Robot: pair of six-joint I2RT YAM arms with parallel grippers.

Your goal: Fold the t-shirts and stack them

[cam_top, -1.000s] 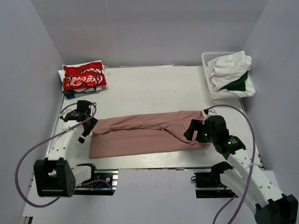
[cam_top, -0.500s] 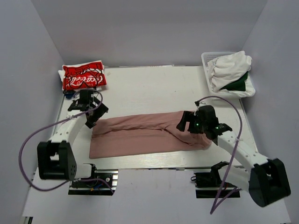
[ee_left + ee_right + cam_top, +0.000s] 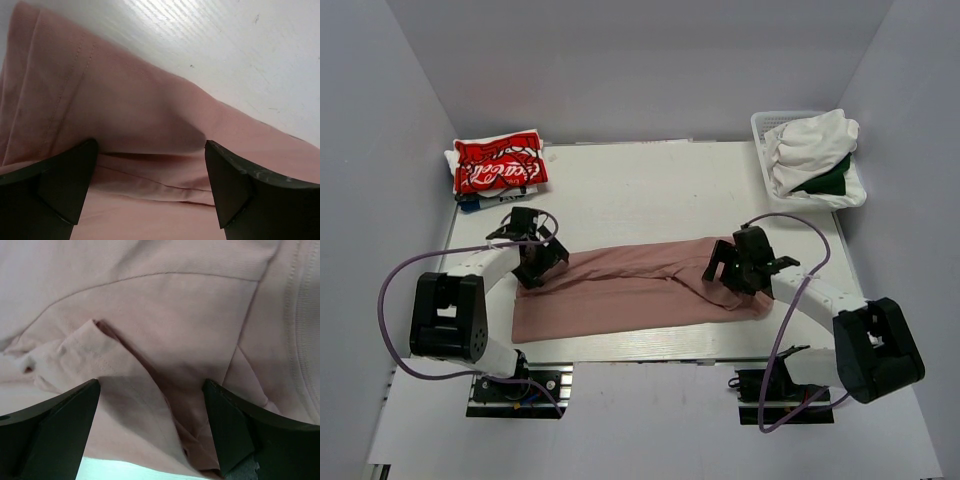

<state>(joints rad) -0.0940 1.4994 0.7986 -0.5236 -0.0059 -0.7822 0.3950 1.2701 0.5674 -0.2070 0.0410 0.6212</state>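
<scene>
Moved since a second ago: both arms have folded down low and reached in over the cloth. The left gripper (image 3: 540,262) has gone from just outside the shirt's left end to above its far-left corner. The right gripper (image 3: 727,266) has slid slightly toward the far edge at the shirt's right end.
Unmoved: the pink t-shirt (image 3: 630,288) keeps the same outline as before.
Meaning for the task: the arms look set for a fresh pinch at the two ends, probably to start the next fold. This shirt seems partly folded and has not yet been stacked.
Pink t-shirt: it lies as a long band running left to right across the bench (image 3: 650,190), closer to the near edge than the far one, with its sides already turned in.
Left gripper: released and spread wide, with nothing between the fingers. In the wrist view they straddle a stitched hem and a soft ridge of pink cloth, with bare bench just beyond.
Right gripper: released and equally wide, also empty, above creased layers with a seam running between the fingers.
Shirt relative to grippers: it lies directly beneath both, very near. Whether the tips touch it cannot be told.
Other shirts: the red t-shirt (image 3: 500,165) lies folded at the far-left corner. The white t-shirts (image 3: 815,140) and the dark green t-shirt (image 3: 830,181) are heaped in the basket (image 3: 767,122) at the far-right corner.
</scene>
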